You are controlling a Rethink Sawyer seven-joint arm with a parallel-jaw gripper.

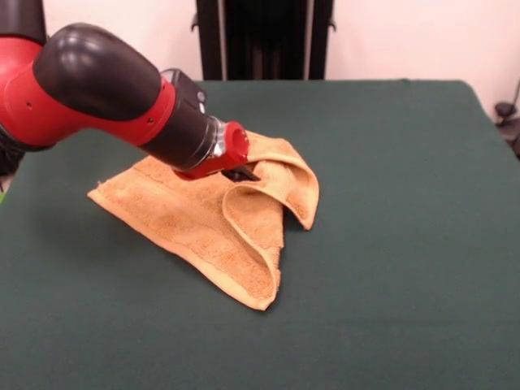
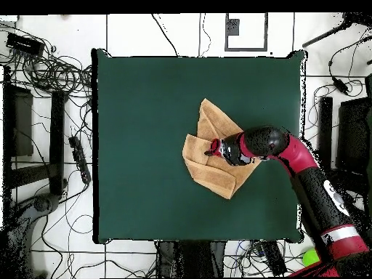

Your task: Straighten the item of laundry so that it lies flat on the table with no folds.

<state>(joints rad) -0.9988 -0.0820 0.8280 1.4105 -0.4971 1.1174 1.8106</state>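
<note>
The orange-tan towel [image 1: 191, 218] lies crumpled near the middle of the dark green table [image 1: 390, 244]. Its left part is flat. Its right part is pulled up into two looping folds that rise to my gripper [image 1: 242, 172]. The gripper comes in low from the left on the red and black arm and is shut on the towel's raised edge. Only the dark fingertips show below the red wrist. In the overhead view the towel [image 2: 211, 173] sits right of the centre of the table [image 2: 145, 109], and the gripper [image 2: 213, 150] is over its middle. No label shows on the towel.
The arm's thick black and red link [image 1: 97, 81] hangs over the table's left part in the front view. Off the table in the overhead view, cables and gear [image 2: 43, 73] lie on the floor. A black stand [image 1: 264, 36] stands at the far edge.
</note>
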